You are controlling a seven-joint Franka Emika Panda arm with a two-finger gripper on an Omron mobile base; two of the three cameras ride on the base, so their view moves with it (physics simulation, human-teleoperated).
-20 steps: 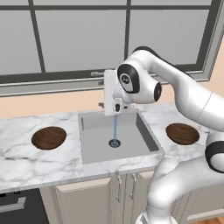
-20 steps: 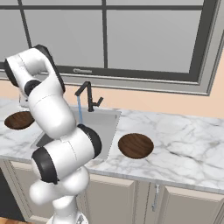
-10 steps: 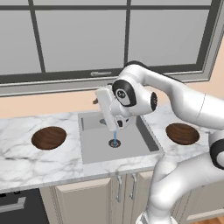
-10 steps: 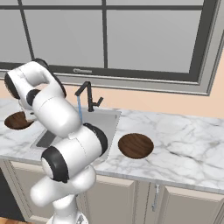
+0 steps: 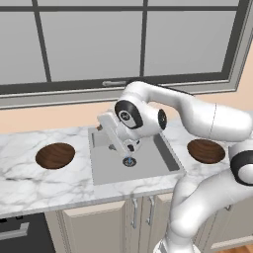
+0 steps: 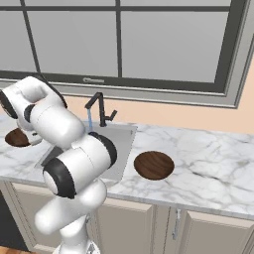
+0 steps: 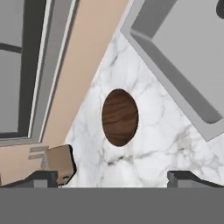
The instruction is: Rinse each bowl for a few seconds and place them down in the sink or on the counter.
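One dark-brown wooden bowl (image 7: 120,117) lies on the white marble counter (image 7: 162,144) left of the sink (image 7: 188,57). In the hand view it sits ahead of my gripper (image 7: 116,178), whose fingertips (image 7: 43,178) stand wide apart with nothing between them. The same bowl (image 5: 55,155) shows on the left of the counter (image 5: 29,183), and it is clear of the arm (image 6: 17,137). My arm hangs above the left part of the grey sink (image 5: 148,165). The other bowl (image 5: 206,150) (image 6: 154,165) rests on the counter right of the sink (image 6: 124,141). Water (image 6: 90,119) runs from the black faucet (image 6: 99,106).
A small tan box-like thing (image 7: 59,162) stands on the counter by the beige wall, close to my left fingertip. A large window runs behind the counter. Beige cabinets (image 5: 99,227) sit below it.
My hand has swung from pointing down beside the faucet to tilting left toward the left bowl, and it has come lower over the sink. Both bowls have stayed put.
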